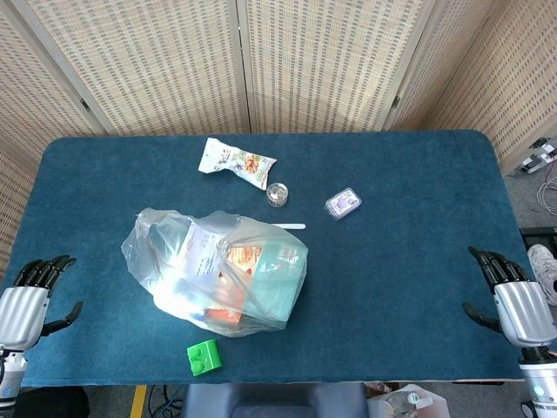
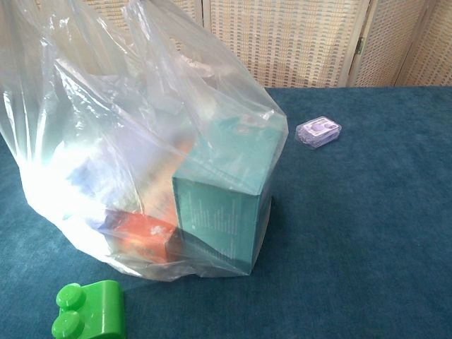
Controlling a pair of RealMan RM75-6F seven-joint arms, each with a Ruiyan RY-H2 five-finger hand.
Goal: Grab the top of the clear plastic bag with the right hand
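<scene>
Clear plastic bag (image 1: 216, 272) blurs its contents; chest view shows neither hand.

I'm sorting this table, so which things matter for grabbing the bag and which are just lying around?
Job: clear plastic bag, right hand.
Lying about: snack packet, small round tin, purple packet, green block, white stick.

Bright, even light; glare whitens the bag (image 2: 63, 176), contents perhaps slightly blurred.

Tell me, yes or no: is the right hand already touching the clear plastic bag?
No. In the head view the right hand hovers at the table's right edge, far from the clear plastic bag.
</scene>
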